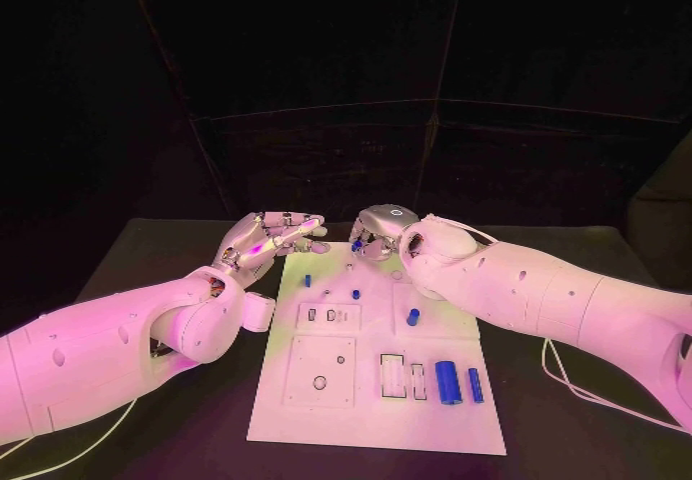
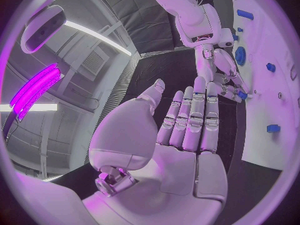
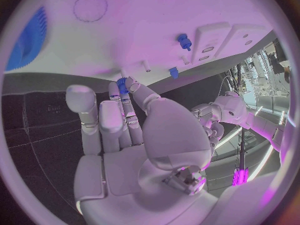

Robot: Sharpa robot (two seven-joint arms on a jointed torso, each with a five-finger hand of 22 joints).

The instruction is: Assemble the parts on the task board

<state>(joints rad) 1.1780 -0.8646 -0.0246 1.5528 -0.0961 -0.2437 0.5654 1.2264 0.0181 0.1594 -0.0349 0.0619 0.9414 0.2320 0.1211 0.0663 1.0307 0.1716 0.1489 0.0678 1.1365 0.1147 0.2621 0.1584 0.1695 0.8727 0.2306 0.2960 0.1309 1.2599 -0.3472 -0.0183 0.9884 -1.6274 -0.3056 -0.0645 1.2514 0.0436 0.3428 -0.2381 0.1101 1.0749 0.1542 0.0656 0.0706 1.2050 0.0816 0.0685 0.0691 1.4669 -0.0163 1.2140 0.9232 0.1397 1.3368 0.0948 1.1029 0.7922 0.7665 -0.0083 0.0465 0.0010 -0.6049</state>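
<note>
Closest to the robot, the white rectangular task board (image 1: 378, 425) lies flat on the black table (image 1: 159, 260). Towards its near edge at about 4 o'clock, two blue cylinder parts (image 1: 449, 382) lie side by side, the slimmer one (image 1: 475, 385) on the outside. Just beside them at 9 o'clock are white slotted blocks (image 1: 401, 378), and a square white plate with a small hole (image 1: 322, 371) fills the near left portion.

Moving out, a short blue peg (image 1: 414, 317) sits at roughly 3 o'clock of the board's middle, with a smaller raised white block (image 1: 329, 316) to its left. Further on, a little blue stud (image 1: 356, 294) and another blue piece (image 1: 306, 280) stand on the board, well apart from each other.

At the far end, around 12 o'clock, both hands are near each other. The left hand (image 1: 270, 240) hangs over the board's far left corner with its fingers stretched out straight and nothing in them; the left wrist view shows the flat palm (image 2: 187, 130) clearly. The right hand (image 1: 378, 232) is over the far edge, pinching a tiny blue part (image 3: 122, 85) between thumb and fingertip, right against the board surface. A blue toothed gear (image 3: 28, 40) lies on the board near that hand.
</note>
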